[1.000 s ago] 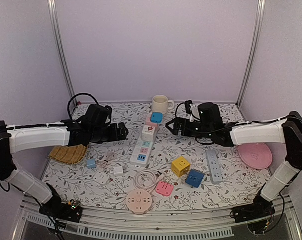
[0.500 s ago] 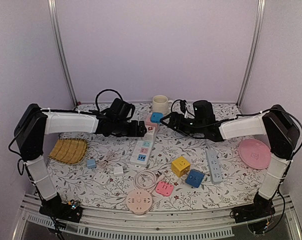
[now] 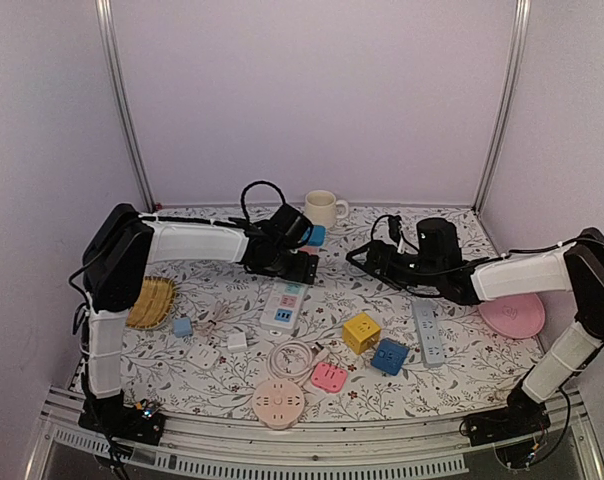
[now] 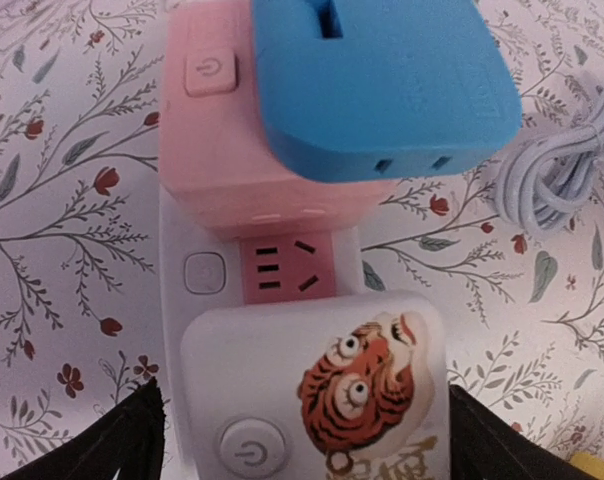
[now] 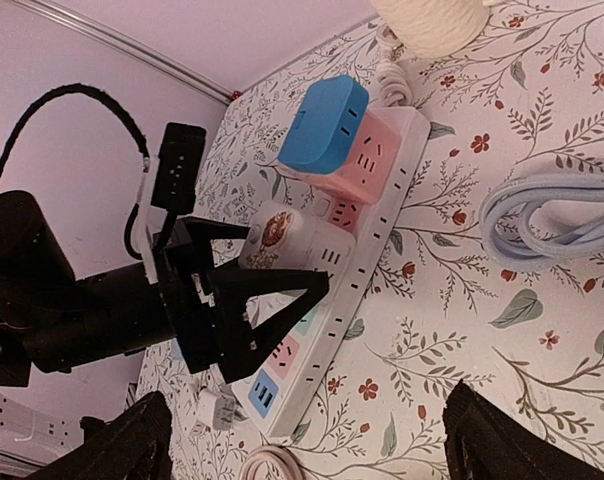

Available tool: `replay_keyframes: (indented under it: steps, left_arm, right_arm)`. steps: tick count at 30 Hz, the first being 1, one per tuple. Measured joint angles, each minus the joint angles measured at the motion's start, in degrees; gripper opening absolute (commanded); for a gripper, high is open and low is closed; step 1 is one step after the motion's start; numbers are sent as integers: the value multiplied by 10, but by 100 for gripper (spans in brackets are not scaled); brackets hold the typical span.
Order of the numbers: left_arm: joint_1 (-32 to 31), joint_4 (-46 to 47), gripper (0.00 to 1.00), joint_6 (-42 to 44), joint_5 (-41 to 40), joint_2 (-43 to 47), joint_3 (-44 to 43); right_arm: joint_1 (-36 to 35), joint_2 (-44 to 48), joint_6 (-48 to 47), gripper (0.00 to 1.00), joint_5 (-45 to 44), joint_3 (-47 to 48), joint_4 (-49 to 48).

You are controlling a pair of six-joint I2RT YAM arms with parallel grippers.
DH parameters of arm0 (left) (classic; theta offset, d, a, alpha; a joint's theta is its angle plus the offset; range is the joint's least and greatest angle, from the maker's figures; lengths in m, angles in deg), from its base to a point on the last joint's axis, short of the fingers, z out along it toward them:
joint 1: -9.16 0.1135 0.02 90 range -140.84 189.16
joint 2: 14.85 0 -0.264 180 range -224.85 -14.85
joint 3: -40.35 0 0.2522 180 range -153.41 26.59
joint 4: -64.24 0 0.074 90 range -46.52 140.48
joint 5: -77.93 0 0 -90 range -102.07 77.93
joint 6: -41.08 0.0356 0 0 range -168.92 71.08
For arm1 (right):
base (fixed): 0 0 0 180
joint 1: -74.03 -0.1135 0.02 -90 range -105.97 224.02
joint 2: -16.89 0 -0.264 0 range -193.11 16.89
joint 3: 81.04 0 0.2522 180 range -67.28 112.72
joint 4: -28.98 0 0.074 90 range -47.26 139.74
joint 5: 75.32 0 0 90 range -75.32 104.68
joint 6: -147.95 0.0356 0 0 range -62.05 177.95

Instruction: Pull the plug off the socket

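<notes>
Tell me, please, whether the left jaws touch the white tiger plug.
Cannot tell: in the left wrist view the jaws flank the white tiger plug, any gap unclear.

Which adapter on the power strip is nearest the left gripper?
The white adapter with the tiger sticker: the left gripper straddles it; the pink adapter and blue adapter sit beyond.

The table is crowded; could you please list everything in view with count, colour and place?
power strip: 1, white, centre
tiger adapter: 1, white, on power strip
pink adapter: 1, pink, beyond tiger adapter
cube plug: 1, blue, on pink adapter
mug: 1, cream, back
plate: 1, pink, right
cube sockets: 2, yellow, blue, centre right
slim strip: 1, grey-blue, right
flat sockets: 2, pink, near centre
cable coils: 2, white, bluish, centre
small adapters: 1 blue, 2 white, left
basket: 1, yellow, left
left gripper: 1, black, around tiger adapter
right gripper: 1, black, centre right
</notes>
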State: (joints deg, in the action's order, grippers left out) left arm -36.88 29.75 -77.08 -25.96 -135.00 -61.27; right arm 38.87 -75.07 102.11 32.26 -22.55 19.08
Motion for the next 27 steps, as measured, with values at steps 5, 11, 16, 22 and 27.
replay_keyframes:
  steps: [5,11,16,22,27]
  left_arm:
    - [-2,-34,75,12,-36,-31,-33]
    - [-12,-45,50,29,-56,-32,-43]
    - [-16,-37,41,42,-59,-30,-38]
    - [-21,-5,38,57,-35,23,42]
    - [-32,6,38,65,3,75,109]
  right_arm:
    - [0,27,0,96,-7,-27,-6]
    - [0,27,0,95,-15,-39,-7]
    - [0,23,0,95,-14,-39,-9]
    - [0,5,12,94,-2,-39,-26]
    - [0,-8,28,91,11,-39,-53]
